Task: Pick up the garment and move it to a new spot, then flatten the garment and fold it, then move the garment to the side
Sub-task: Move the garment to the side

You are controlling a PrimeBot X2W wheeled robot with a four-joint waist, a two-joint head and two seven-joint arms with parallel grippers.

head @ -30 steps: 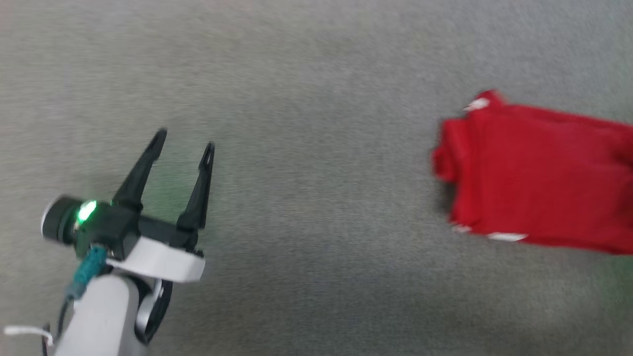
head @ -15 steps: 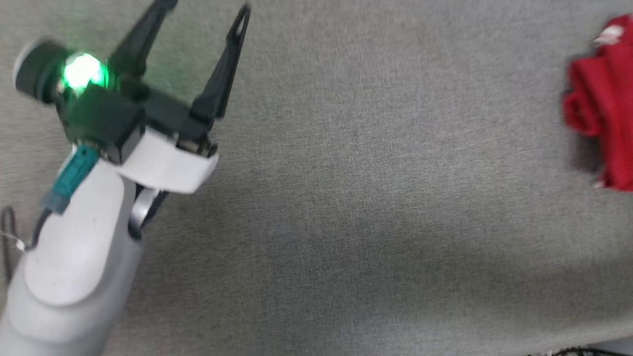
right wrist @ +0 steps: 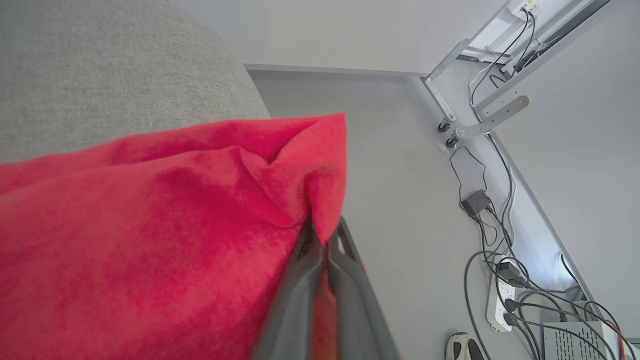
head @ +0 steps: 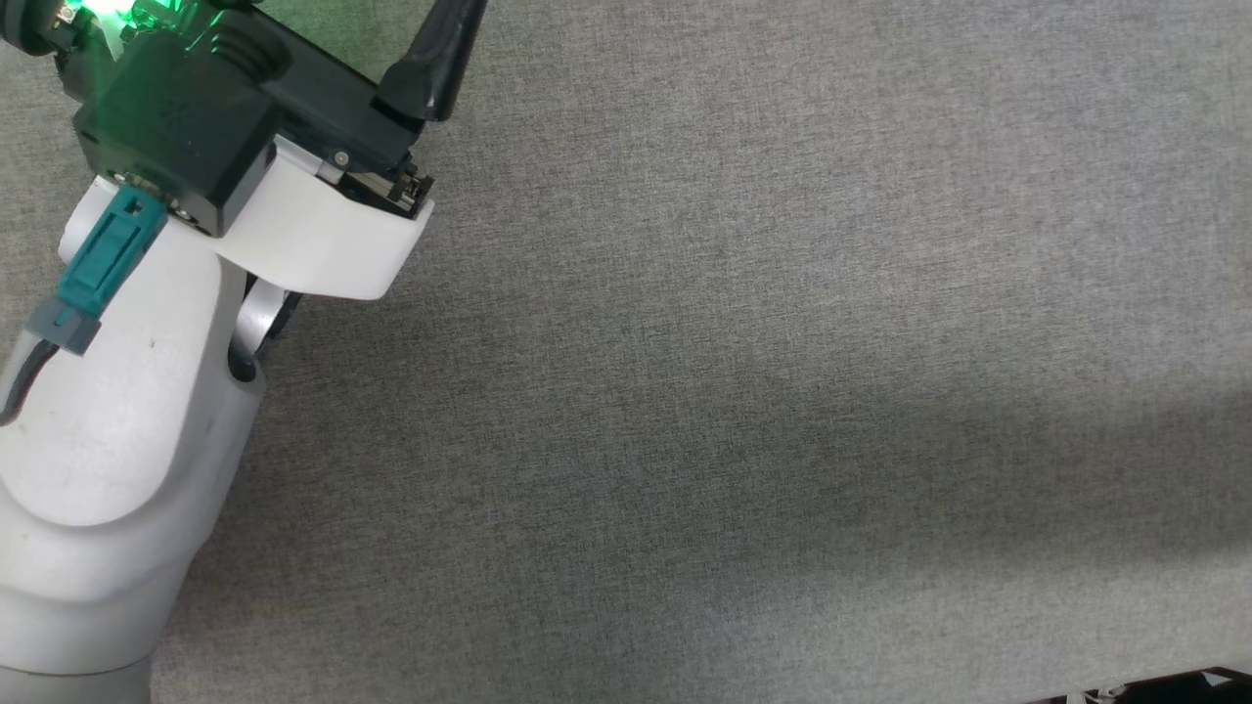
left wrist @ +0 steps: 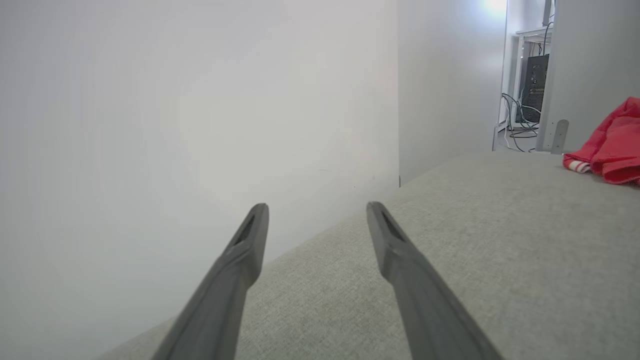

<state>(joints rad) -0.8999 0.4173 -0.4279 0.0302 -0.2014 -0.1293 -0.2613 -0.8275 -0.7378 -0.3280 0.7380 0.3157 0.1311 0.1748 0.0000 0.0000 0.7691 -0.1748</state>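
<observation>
The garment [right wrist: 150,225] is bright red soft fabric. In the right wrist view it bulks up over the grey fabric surface [right wrist: 100,65]. My right gripper [right wrist: 326,229] is shut on a fold at its edge. In the left wrist view the garment [left wrist: 612,150] lies at the far right, showing a strip of red-and-white trim. My left gripper [left wrist: 316,207] stands open with nothing between its fingers, well apart from the garment. In the head view, one dark finger [head: 435,49] and the pale left forearm [head: 127,440] sit at the upper left.
The grey surface [head: 734,391] spreads across the head view, its edge at the bottom right corner. A white wall [left wrist: 175,125] stands just past the surface. Beside the surface, the floor holds cables, a power strip [right wrist: 505,305], desk legs [right wrist: 492,117] and a shoe [right wrist: 462,347].
The head view has swung, so the garment has slipped out past its right edge, and the left arm now looms larger at the top left. The left gripper stays open.
</observation>
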